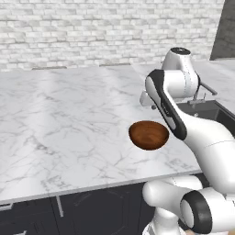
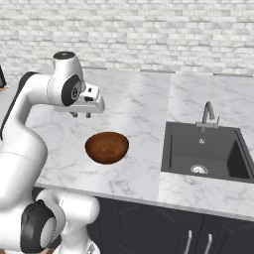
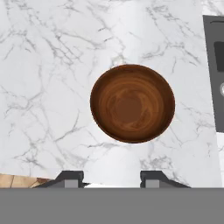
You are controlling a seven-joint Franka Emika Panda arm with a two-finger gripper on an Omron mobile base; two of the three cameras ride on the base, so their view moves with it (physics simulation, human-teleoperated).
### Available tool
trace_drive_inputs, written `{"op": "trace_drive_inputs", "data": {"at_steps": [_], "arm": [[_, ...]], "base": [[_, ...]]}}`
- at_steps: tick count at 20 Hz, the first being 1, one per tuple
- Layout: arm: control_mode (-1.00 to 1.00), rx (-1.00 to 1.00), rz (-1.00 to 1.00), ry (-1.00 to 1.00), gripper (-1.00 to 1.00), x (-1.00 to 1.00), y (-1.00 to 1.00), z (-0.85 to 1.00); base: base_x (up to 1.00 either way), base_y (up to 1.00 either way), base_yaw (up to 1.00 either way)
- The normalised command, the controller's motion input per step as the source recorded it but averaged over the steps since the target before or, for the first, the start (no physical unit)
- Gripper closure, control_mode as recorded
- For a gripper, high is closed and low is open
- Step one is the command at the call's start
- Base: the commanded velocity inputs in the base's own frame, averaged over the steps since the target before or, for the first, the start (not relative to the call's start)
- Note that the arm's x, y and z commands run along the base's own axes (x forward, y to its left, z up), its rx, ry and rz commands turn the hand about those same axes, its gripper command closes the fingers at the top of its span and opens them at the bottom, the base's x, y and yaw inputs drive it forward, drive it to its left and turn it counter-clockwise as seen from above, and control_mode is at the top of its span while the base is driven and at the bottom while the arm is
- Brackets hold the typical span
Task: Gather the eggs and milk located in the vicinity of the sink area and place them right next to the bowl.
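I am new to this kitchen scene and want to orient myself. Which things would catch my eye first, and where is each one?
The glossy reddish-brown bowl sits alone on the white marble counter, near its front edge. Above and just in front of it hangs the white arm's tool, holding nothing. To the bowl's right, the dark grey sink with its slim silver faucet is sunk into the counter.

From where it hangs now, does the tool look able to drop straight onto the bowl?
Probably not: the tool hangs above the counter just in front of the bowl, holding nothing, and the hand view shows the bowl empty with nothing lying between them.
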Motion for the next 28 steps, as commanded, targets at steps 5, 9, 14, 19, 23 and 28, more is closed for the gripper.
{"op": "trace_drive_inputs", "data": {"at_steps": [5, 9, 14, 19, 23, 28], "arm": [[-1.0, 0.0, 0.0, 0.0, -1.0, -0.2, -0.16, -0.05], [-1.0, 0.0, 0.0, 0.0, -1.0, -0.36, -0.38, -0.15], [-1.0, 0.0, 0.0, 0.0, -1.0, -0.41, -0.28, -0.21], [-1.0, 0.0, 0.0, 0.0, -1.0, -0.57, -0.11, -0.31], [-1.0, 0.0, 0.0, 0.0, -1.0, -0.39, 0.02, -0.23], [-1.0, 0.0, 0.0, -0.09, -1.0, -0.22, 0.0, -0.29]], "base": [[0.0, 0.0, 0.0], [0.0, 0.0, 0.0], [0.0, 0.0, 0.0], [0.0, 0.0, 0.0], [0.0, 0.0, 0.0], [0.0, 0.0, 0.0]]}}
